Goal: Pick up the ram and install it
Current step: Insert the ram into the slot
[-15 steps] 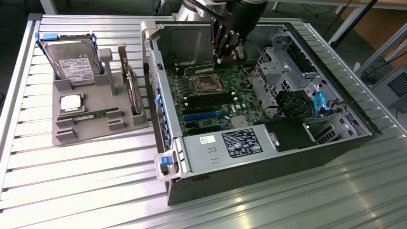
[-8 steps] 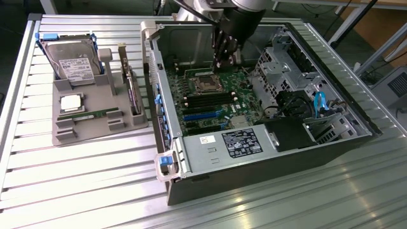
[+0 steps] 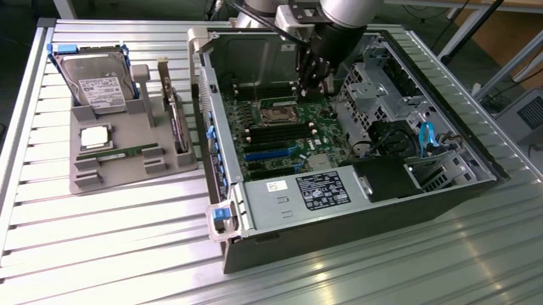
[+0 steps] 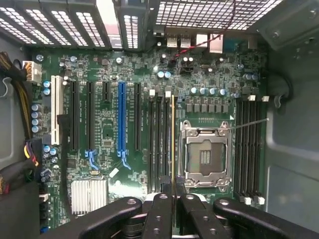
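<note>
Evidently the pick-up is done: inside the computer case (image 3: 339, 241), over the motherboard (image 4: 109, 124), the ram (image 4: 173, 134) is gripped edge-on in the narrowly closed hand (image 4: 173, 186), directly below it along a memory slot (image 4: 166, 144); seating is judged unfinished.

Bright overhead light; glare streaks on table (image 3: 127, 216) slats. Case (image 3: 357, 210) interior shaded. Wrist view even, soft; end effector (image 4: 173, 183) dark.

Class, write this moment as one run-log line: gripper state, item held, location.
gripper: shut on ram | location: inside open PC case, over memory slots beside CPU socket | seated: cannot tell
</note>
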